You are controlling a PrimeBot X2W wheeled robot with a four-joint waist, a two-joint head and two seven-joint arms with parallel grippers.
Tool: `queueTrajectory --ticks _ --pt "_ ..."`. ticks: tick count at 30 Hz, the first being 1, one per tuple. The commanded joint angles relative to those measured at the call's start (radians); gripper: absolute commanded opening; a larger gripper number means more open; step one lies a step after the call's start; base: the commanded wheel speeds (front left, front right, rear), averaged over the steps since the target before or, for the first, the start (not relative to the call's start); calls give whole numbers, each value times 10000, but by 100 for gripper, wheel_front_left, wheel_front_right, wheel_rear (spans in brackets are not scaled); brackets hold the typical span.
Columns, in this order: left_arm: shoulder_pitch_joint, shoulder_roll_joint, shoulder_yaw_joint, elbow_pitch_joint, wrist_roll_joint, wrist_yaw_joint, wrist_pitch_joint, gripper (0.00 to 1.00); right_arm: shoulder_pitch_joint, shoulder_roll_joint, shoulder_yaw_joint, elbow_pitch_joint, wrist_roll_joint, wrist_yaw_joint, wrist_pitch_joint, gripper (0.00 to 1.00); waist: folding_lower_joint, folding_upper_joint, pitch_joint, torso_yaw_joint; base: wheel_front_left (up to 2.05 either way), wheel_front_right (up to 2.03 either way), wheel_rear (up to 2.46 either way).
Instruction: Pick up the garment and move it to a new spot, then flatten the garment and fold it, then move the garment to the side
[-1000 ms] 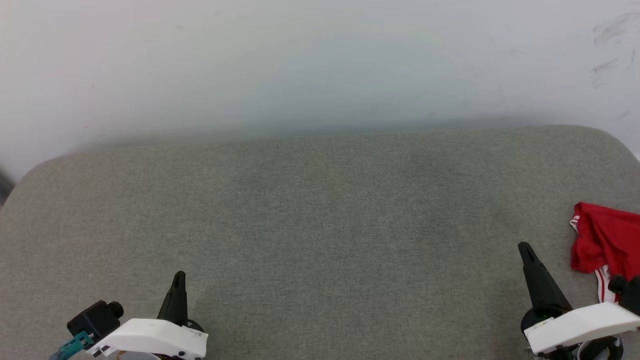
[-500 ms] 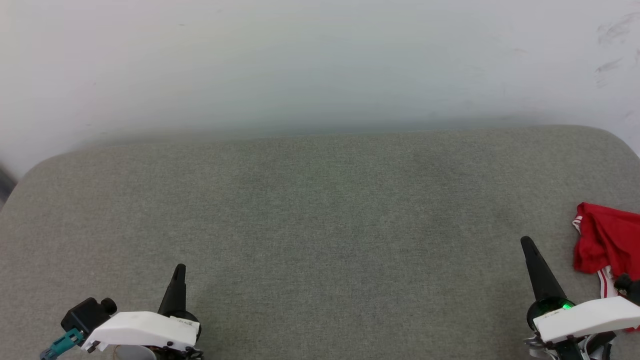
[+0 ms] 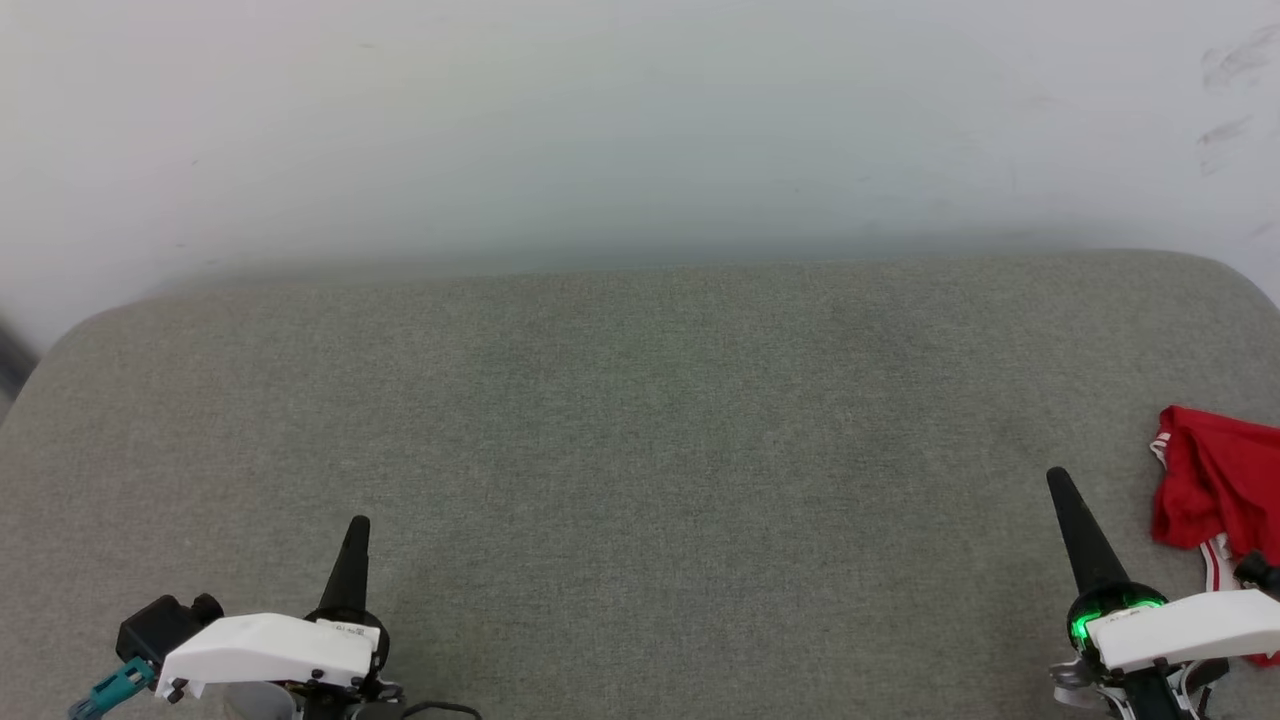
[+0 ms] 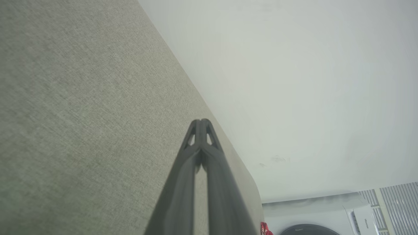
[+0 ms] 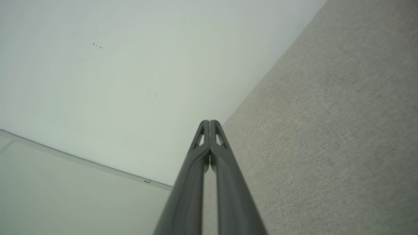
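Observation:
The garment (image 3: 1215, 490), bright red with red-and-white striped trim, lies bunched at the right edge of the grey cushioned surface (image 3: 640, 420); part of it runs out of the head view. A small red corner of the garment (image 4: 265, 228) peeks in at the bottom of the left wrist view. My right gripper (image 3: 1057, 480) is shut and empty, just left of the garment and apart from it. My left gripper (image 3: 358, 525) is shut and empty at the lower left, far from the garment. In both wrist views the fingertips (image 4: 201, 122) (image 5: 209, 122) press together with nothing between them.
A pale wall (image 3: 640, 130) rises behind the cushioned surface. The surface's rounded corners show at far left and far right. A white appliance with a dark round door (image 4: 310, 228) stands beyond the surface's end in the left wrist view.
Both grippers stay shut. The left arm has risen slightly in the head view and the right arm has shifted a little right. The garment sits slightly lower and further right in the picture.

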Motion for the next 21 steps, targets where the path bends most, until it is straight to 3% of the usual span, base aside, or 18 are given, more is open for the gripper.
queueTrajectory --ticks 1,21 --pt "-226 -16 99 -50 -184 -111 63 0 -249 22 -37 -16 222 -1 13 0 -1 -1 2 4 0 0 0" --pt "-433 -247 541 111 -1774 -495 552 0 -508 128 -218 444 2099 -2 184 0 -1 -1 50 83 0 0 0"
